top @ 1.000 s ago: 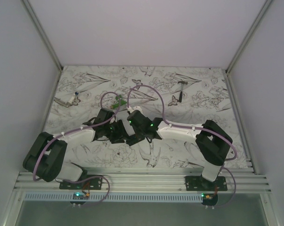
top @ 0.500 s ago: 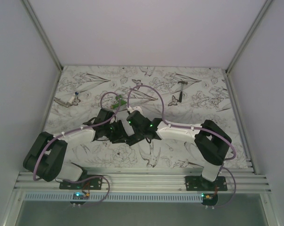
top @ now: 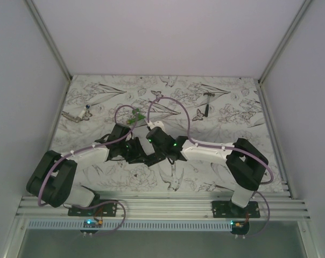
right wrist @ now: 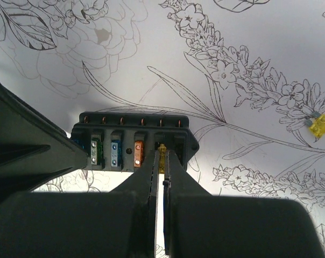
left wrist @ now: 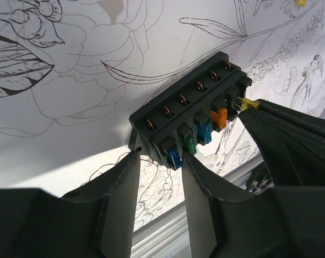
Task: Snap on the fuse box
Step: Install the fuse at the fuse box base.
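Casing of fuse box (left wrist: 189, 121) blk, w/ row of copper-toned contacts. In slots: blue, green, blue, orange fuses (left wrist: 204, 131). At tip of blk right gripper (right wrist: 161, 161), a yellow fuse (right wrist: 161, 150). Same blk on left gripper (left wrist: 160, 158). White tablecloth (top: 232, 113), printed w/ thin dark line drawings: flowers, leaves, birds, butterflies. On cloth, second yellow fuse (right wrist: 319, 124), greyish at ends. White & blk arms (top: 205, 151), lilac cables (top: 168, 101), green LED (top: 176, 143). Small green piece (top: 134, 117).

The left gripper (left wrist: 160, 157) has closed in on the fuse box (left wrist: 190, 106).
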Controlling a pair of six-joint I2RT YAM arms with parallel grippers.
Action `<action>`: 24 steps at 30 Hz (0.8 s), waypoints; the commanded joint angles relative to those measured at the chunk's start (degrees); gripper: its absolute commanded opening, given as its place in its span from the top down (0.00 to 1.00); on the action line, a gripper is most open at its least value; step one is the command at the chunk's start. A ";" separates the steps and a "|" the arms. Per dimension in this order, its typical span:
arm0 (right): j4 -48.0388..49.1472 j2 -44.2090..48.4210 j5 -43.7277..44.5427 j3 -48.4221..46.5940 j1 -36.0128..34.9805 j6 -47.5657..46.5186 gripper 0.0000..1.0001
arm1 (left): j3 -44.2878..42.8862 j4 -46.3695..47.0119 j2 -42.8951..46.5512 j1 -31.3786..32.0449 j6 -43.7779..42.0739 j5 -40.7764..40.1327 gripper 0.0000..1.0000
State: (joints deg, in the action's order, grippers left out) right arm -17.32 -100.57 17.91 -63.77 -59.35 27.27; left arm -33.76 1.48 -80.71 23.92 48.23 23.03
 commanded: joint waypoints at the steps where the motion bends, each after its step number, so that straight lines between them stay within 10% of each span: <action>1: 2.18 2.27 2.87 0.47 -0.50 0.50 1.00 | -0.34 -1.13 -0.52 -0.37 0.45 0.97 0.61; 24: 4.47 -1.02 1.33 1.53 -0.93 0.81 1.00 | -0.25 -1.17 -0.16 -0.37 1.85 0.88 0.62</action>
State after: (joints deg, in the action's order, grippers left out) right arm -14.76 -100.20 18.59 -63.07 -59.42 27.46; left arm -33.76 1.45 -80.71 23.92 49.25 23.03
